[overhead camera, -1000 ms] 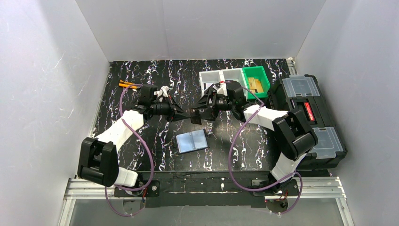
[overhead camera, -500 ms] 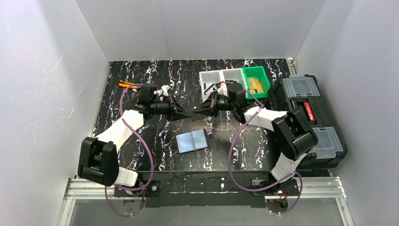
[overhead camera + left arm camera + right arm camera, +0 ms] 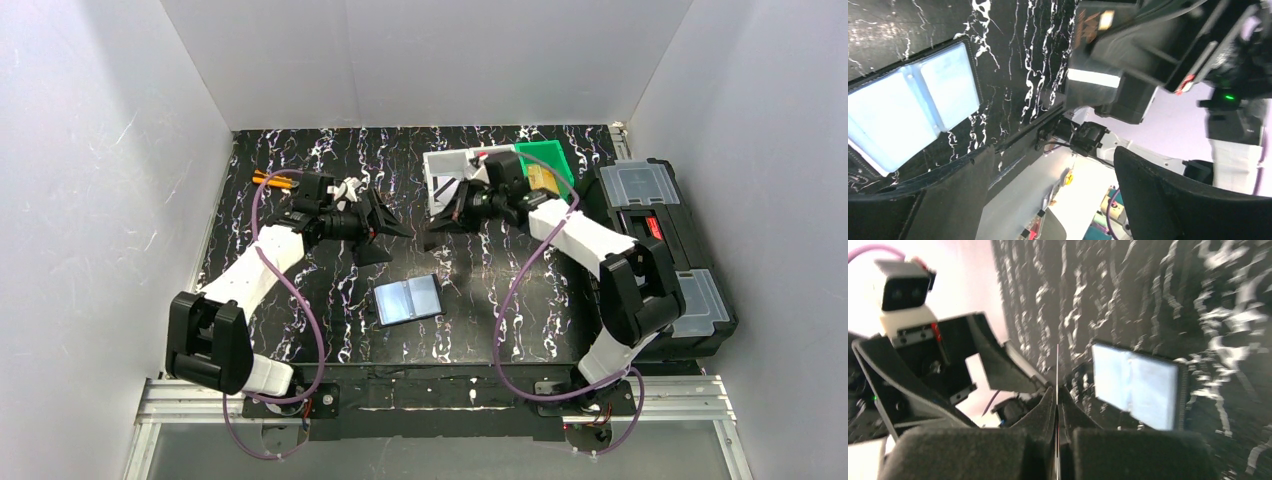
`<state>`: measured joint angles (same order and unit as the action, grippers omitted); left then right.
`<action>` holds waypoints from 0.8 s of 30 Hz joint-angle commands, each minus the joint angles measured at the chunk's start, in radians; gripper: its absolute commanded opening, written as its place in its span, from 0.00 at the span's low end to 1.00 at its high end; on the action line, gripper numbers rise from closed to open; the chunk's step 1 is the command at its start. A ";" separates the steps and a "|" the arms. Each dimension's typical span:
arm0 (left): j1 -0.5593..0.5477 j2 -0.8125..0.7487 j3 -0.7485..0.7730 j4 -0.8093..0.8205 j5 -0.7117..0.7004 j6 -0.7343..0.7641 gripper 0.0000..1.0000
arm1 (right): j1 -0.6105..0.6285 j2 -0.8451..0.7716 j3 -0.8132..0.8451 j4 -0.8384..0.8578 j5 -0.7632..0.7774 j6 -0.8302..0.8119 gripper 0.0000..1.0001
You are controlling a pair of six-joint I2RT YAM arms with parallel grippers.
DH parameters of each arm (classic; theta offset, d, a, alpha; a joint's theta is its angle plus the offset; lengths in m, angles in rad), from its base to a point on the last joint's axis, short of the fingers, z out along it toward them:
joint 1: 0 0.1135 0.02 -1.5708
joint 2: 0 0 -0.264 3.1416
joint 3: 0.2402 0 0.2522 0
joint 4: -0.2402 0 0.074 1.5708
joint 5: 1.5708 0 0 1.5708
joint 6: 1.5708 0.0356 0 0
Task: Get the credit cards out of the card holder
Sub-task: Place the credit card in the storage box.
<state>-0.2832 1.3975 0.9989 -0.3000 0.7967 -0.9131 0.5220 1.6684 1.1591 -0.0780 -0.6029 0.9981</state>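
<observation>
The card holder (image 3: 408, 299) lies open and flat on the black marbled table, its blue-grey inside facing up; it also shows as the card holder (image 3: 913, 107) and the card holder (image 3: 1138, 385). My right gripper (image 3: 433, 221) hovers behind it, near the white bins. In the right wrist view my right gripper (image 3: 1057, 390) is shut on a thin credit card (image 3: 1057, 365) seen edge-on. My left gripper (image 3: 384, 237) hangs just left of it, jaws wide apart and empty, as the left gripper (image 3: 1058, 200) confirms. A card-like piece with a dark stripe (image 3: 446, 184) rests in a white bin.
Two white bins (image 3: 490, 160) and a green bin (image 3: 548, 158) holding tan blocks stand at the back. A large black toolbox (image 3: 660, 250) with clear lids fills the right side. Orange items (image 3: 270, 181) lie at the back left. White walls enclose the table.
The two grippers met over the table with the card between them. The right shut on it, the left opened and drew back left, and the right arm moved back toward the bins.
</observation>
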 commanded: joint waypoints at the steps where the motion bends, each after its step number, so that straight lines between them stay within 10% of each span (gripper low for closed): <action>1: 0.005 -0.042 0.083 -0.212 -0.090 0.143 0.91 | -0.047 -0.014 0.225 -0.431 0.297 -0.305 0.01; 11: 0.004 -0.058 0.106 -0.289 -0.108 0.229 0.96 | -0.171 0.255 0.747 -0.796 0.741 -0.584 0.01; 24: 0.004 -0.075 0.099 -0.312 -0.082 0.273 0.96 | -0.210 0.592 1.116 -0.813 0.917 -0.742 0.01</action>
<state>-0.2832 1.3613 1.0782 -0.5770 0.6884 -0.6716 0.3077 2.2089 2.1662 -0.8768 0.2485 0.3180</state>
